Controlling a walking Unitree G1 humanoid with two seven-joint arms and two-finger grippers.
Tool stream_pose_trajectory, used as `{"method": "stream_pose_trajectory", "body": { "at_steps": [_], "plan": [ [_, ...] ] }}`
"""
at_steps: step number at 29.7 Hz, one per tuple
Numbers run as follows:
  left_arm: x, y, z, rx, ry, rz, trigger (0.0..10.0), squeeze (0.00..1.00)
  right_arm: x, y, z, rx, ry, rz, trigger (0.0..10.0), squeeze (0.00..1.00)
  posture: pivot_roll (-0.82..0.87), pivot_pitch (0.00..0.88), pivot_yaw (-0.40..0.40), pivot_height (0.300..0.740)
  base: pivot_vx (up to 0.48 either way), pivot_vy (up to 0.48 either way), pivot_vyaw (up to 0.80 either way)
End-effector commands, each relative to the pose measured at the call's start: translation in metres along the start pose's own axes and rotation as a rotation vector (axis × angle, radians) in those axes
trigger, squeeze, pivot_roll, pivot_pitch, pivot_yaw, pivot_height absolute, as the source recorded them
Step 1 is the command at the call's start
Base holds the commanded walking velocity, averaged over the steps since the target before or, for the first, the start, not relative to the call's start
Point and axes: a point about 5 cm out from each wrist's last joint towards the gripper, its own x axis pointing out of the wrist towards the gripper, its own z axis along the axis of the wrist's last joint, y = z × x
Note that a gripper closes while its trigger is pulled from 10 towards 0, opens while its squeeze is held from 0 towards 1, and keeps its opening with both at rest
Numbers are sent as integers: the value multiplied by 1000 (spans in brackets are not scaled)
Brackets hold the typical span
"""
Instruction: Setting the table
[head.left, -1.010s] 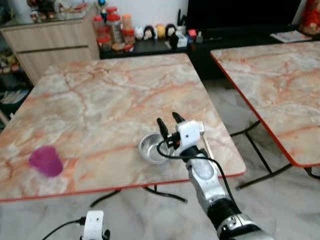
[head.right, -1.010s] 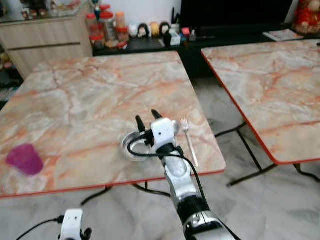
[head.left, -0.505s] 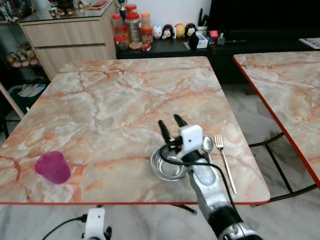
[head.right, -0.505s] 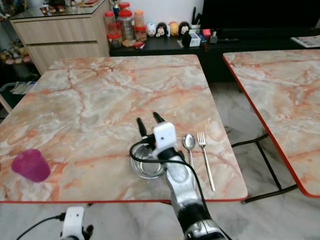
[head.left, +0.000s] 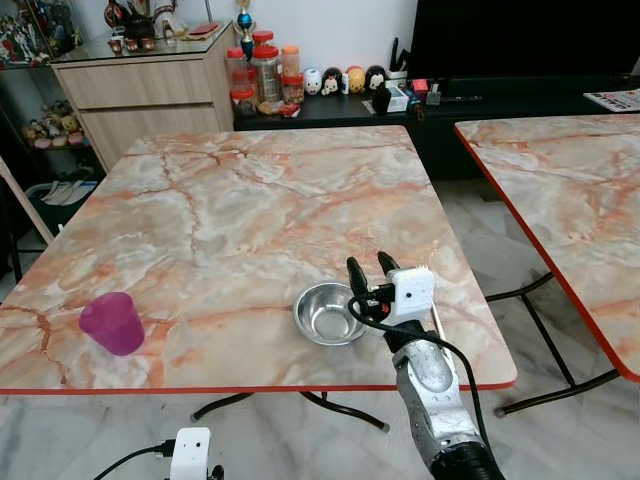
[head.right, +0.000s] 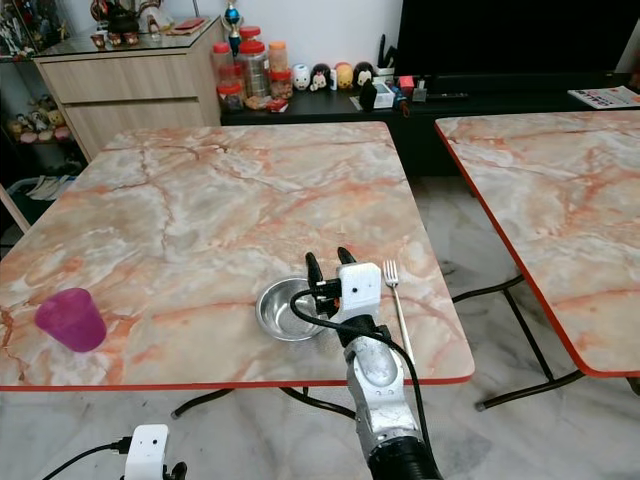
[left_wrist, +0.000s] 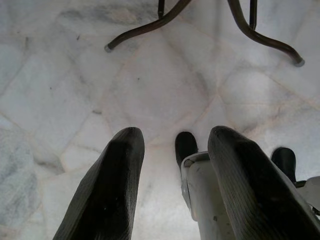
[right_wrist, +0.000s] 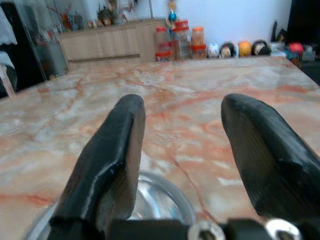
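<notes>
Two marble tabletops stand side by side in the left eye view; on the nearer tabletop (head.left: 250, 210) a steel bowl (head.left: 327, 313) lies close to the front edge, and a purple cup (head.left: 112, 323) stands well apart from it, near the front left corner. The right tool (head.left: 370, 275) hangs over the right rim of the bowl with its two black fingers apart and nothing between them. In the right eye view a fork (head.right: 397, 305) lies on the tabletop just beside the right arm, on the side away from the bowl. The left wrist view shows the left tool (left_wrist: 172, 185) high above the marble floor (left_wrist: 60, 80), fingers apart and empty. In the right wrist view the bowl sits just below the spread fingers (right_wrist: 112, 150).
</notes>
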Motion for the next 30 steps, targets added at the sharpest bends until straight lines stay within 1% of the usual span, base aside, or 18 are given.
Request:
{"method": "stream_pose_trajectory", "body": {
  "at_steps": [1, 3, 5, 8, 12, 15, 18, 25, 26, 30],
  "plan": [
    [-1, 6, -3, 4, 12, 8, 10000, 0, -4, -7, -11, 44, 72, -58, 10000, 0, -32, 0, 46, 740, 0, 0, 0],
    [-2, 8, -5, 5, 16, 10, 10000, 0, -5, -8, -14, 65, 85, -67, 10000, 0, -31, 0, 46, 740, 0, 0, 0],
    [-2, 11, -6, 0, 18, 17, 10000, 0, -7, -9, -15, 49, 115, -65, 10000, 0, -29, 0, 45, 740, 0, 0, 0],
    [-3, 14, -7, 0, 23, 24, 10000, 0, -8, -12, -19, 97, 157, -88, 10000, 0, -27, 0, 46, 740, 0, 0, 0],
    [-3, 14, -6, -4, 22, 28, 10000, 0, -6, -12, -16, 124, 136, -83, 10000, 0, -27, 0, 46, 740, 0, 0, 0],
    [-2, 13, -5, -7, 18, 27, 10000, 0, -5, -9, -15, 122, 145, -60, 10000, 0, -22, 0, 42, 740, 0, 0, 0],
    [-2, 11, -4, -10, 14, 24, 10000, 0, -6, -9, -17, 143, 158, -78, 10000, 0, -19, 0, 41, 740, 0, 0, 0],
    [-2, 10, -6, -10, 17, 21, 10000, 0, -7, -7, -16, 157, 164, -65, 10000, 0, -20, 0, 41, 740, 0, 0, 0],
    [-2, 10, -7, -10, 21, 22, 10000, 0, -7, -7, -16, 169, 163, -61, 10000, 1000, -20, 0, 43, 740, 0, 0, 0],
    [-3, 12, -9, -10, 28, 27, 10000, 0, -6, -4, -16, 195, 166, -46, 10000, 1000, -20, 0, 43, 740, 0, 0, 0]
  ]
}}
